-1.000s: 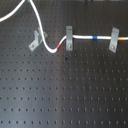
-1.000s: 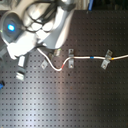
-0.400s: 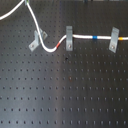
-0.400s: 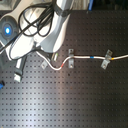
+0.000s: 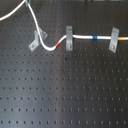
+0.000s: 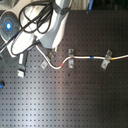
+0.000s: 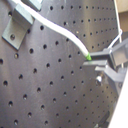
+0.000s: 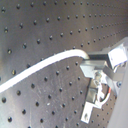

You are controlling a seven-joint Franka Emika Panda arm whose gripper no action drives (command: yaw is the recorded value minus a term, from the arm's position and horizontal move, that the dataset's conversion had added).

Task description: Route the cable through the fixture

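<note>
First exterior view: the cable (image 5: 47, 44) curves beside the slanted fixture (image 5: 35, 40) at upper left of the frame, over the tabletop (image 5: 65, 95). Both wrist views show the pincer (image 7: 92, 61) clamped on it.

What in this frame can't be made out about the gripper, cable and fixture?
- Gripper: out of frame in the first exterior view, hidden by the arm in the second exterior view.
- Cable in the fixture: too blurred in both exterior views to tell whether it is seated.
- Jaws in both wrist views: clear enough to see them closed on the cable.
</note>
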